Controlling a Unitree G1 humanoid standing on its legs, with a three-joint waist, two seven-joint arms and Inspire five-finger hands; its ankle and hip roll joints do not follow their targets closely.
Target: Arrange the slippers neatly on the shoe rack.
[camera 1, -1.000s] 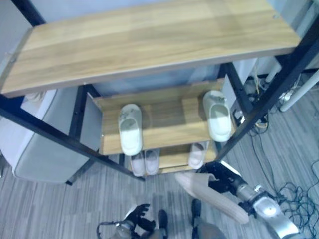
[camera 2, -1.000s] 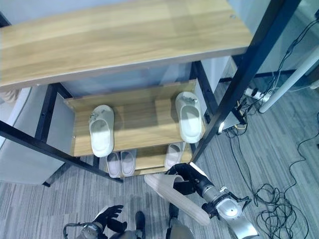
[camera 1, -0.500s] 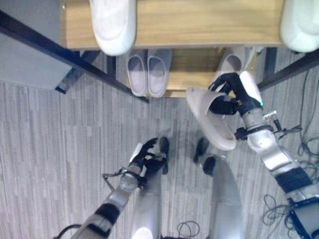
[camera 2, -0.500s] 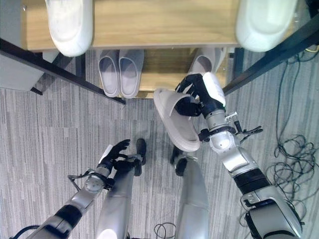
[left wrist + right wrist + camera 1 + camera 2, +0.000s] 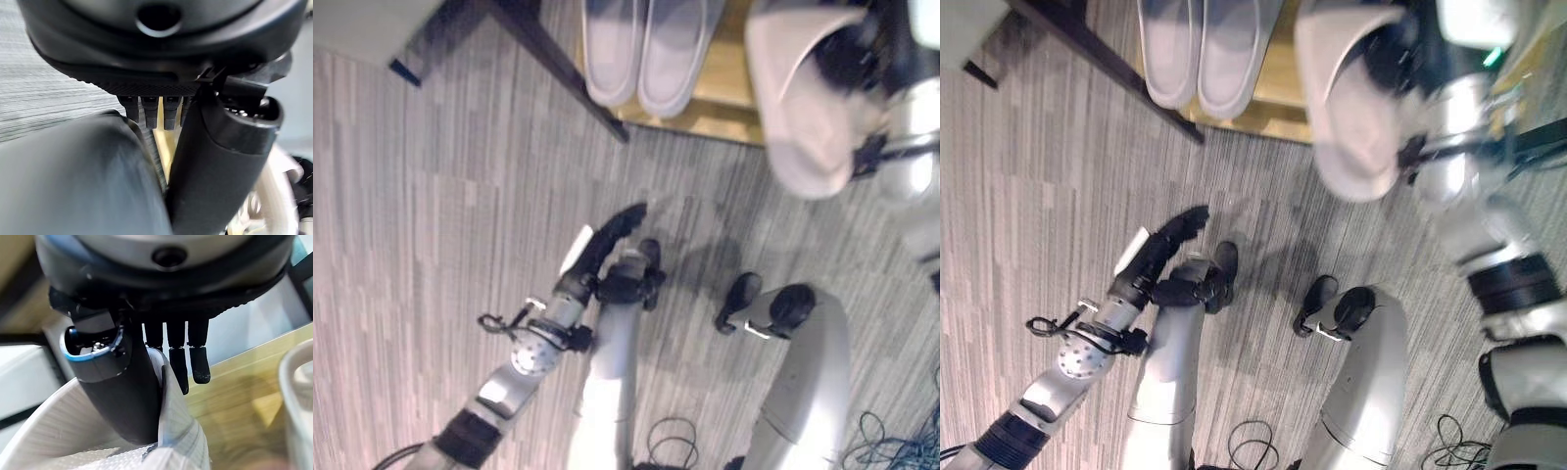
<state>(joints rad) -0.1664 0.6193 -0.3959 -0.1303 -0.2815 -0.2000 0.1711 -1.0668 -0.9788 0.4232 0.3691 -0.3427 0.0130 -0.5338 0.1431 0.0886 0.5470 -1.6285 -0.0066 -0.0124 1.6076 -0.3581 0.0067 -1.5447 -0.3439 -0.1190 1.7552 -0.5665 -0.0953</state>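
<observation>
Grey striped carpet floor (image 5: 431, 196), dark metal frame leg (image 5: 558, 69), seemingly a light wooden bottom shelf (image 5: 724, 93)

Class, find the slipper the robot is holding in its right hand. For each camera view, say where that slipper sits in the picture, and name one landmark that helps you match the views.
Left eye view: held slipper at upper right, upper side toward the camera.
Right eye view: upper middle-right, beside the right hand.
Right wrist view: lower left, pinched between thumb and fingers.
Left wrist view: I cannot pick it out for certain.
Shared landmark: the pair of grey slippers on the lowest shelf, at the top of both eye views.
</observation>
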